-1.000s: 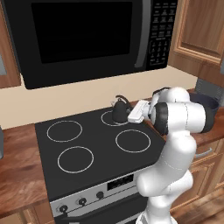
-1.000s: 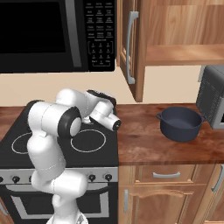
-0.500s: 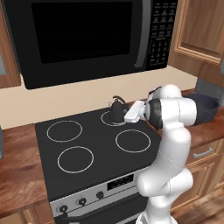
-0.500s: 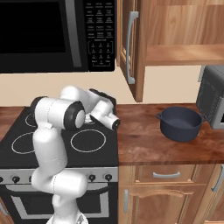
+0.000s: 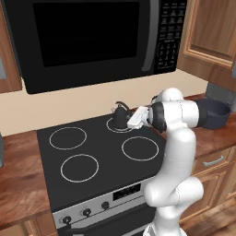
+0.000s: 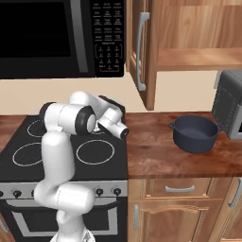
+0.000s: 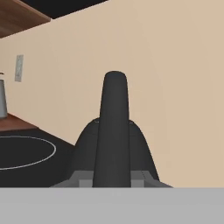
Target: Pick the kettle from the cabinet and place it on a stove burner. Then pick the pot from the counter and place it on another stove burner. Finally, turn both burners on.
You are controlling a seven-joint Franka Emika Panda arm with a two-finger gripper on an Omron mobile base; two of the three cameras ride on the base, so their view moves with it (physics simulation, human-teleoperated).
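The kettle [image 5: 120, 115] is at the rear-right stove burner [image 5: 119, 124]; the pincer [image 5: 130, 123] still holds it by the handle. Next, I judge: set the kettle down upright on that burner and let go of it.

Beige wall [image 5: 78, 103] is seen behind the range. A black microwave [image 5: 92, 41] is mounted above, keypad at its right. Lower wood cabinets with grey handles [image 6: 179, 189] are fitted under the worktop on the right. A grey appliance [image 6: 230, 103] is placed at far right. Range front panel with dark knobs [image 5: 85, 212] is seen near. A wall outlet [image 7: 19, 68] is set in the beige wall.
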